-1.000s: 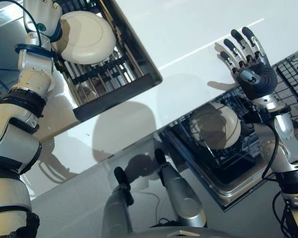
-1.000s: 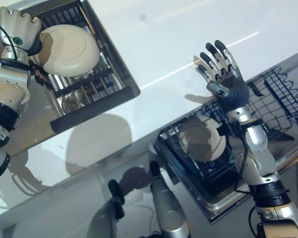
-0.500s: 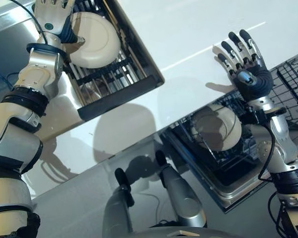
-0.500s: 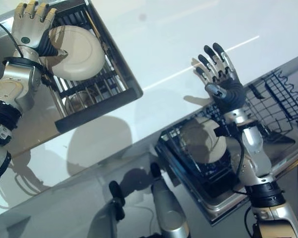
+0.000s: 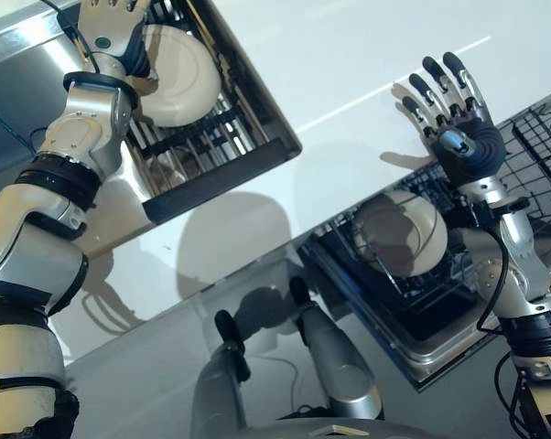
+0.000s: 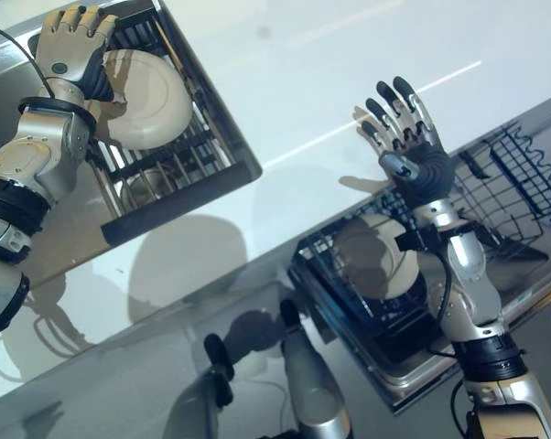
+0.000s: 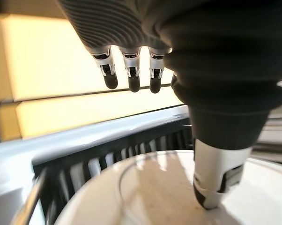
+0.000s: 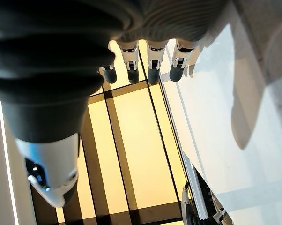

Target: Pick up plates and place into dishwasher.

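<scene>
Reaching further over the drying rack (image 5: 216,137), the left robot hand (image 6: 70,50) is settling, fingers spread, onto the plate (image 5: 179,64), preparing the pickup; the right robot hand (image 5: 454,105) is hovering spread wide.

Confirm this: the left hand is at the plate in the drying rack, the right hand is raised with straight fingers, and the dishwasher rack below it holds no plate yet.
One part is wrong. The dishwasher rack already holds a plate, as the left eye view shows. The rest stands: the left hand is at the plate in the drying rack, and the right hand is raised with straight fingers.

Glossy white counter (image 5: 349,64); grey floor (image 5: 129,384) below.
</scene>
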`<state>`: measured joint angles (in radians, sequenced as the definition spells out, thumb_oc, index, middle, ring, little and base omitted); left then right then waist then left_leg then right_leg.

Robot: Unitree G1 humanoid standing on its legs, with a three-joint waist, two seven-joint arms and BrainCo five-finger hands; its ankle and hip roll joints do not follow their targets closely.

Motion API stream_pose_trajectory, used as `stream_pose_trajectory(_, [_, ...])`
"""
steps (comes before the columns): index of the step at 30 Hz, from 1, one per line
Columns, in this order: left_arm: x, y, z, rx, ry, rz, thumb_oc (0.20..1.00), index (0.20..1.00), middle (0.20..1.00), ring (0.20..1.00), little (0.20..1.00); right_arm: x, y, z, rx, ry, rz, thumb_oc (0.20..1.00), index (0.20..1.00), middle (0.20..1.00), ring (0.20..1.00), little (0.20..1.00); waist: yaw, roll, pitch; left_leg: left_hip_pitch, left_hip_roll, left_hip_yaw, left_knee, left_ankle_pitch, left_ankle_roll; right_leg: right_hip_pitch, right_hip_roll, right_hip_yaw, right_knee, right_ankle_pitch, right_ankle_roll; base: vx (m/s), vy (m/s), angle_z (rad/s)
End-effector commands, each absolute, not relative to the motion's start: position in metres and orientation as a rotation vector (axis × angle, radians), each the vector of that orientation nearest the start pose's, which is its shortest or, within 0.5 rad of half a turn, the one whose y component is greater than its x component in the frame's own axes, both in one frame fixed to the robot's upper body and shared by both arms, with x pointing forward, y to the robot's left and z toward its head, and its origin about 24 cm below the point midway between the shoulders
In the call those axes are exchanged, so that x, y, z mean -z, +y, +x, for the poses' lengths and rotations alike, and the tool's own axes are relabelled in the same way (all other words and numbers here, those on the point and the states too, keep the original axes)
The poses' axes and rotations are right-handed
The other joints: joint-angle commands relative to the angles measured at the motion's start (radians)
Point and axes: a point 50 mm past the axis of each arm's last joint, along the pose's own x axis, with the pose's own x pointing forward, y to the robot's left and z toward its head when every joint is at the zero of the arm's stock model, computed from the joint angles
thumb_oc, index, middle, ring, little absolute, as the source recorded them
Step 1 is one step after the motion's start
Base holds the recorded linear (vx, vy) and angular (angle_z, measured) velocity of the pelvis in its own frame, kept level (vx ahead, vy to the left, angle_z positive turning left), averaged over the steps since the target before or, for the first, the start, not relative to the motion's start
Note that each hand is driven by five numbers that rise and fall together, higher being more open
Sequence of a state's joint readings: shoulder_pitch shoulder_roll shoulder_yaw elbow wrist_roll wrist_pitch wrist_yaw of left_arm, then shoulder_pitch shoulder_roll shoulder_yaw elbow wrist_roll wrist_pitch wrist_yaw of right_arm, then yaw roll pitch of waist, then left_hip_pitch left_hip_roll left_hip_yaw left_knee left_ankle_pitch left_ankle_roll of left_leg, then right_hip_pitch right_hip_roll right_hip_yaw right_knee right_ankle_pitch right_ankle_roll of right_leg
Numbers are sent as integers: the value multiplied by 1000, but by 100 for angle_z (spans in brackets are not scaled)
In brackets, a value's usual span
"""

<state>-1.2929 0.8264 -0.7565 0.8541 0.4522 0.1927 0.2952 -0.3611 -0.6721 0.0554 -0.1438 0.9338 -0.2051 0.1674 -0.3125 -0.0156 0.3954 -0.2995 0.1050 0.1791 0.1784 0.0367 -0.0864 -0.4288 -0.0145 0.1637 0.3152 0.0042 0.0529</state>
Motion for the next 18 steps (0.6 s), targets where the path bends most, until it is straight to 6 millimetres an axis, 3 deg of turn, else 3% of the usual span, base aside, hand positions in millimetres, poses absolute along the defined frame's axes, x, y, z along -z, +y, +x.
stream_pose_trajectory(1, [-265, 276, 396, -501, -108, 1335, 1000, 1000, 1000, 1000, 1000, -243, -206, 282, -430, -711, 214, 1000, 1000, 1000, 1000, 1000, -16, -23, 18, -54, 3, -18, 4, 8, 25, -3, -28, -31, -21, -15, 22, 22, 2, -6])
stream_pose_trajectory(4, [-260, 288, 395, -518, -58, 1150, 1000, 1000, 1000, 1000, 1000, -244, -207, 283, -432, -709, 214, 1000, 1000, 1000, 1000, 1000, -23, -26, 14, -49, 6, -14, 5, 6, 25, -3, -27, -30, -19, -20, 19, 23, 2, -5])
stream_pose_trajectory(8, [-258, 296, 395, -526, -31, 1088, 1000, 1000, 1000, 1000, 1000, -245, -208, 283, -449, -706, 206, 1000, 1000, 1000, 1000, 1000, -38, -26, 10, -39, 8, -7, 2, 4, 23, 0, -25, -26, -19, -23, 17, 23, 19, -4])
stream_pose_trajectory(18, [-264, 292, 399, -482, -51, 992, 1000, 1000, 1000, 1000, 1000, -250, -211, 283, -476, -705, 183, 1000, 1000, 1000, 1000, 1000, -68, -30, 21, -38, 18, 9, 11, -1, 18, -15, -21, -18, -1, -31, 15, 3, 3, 0])
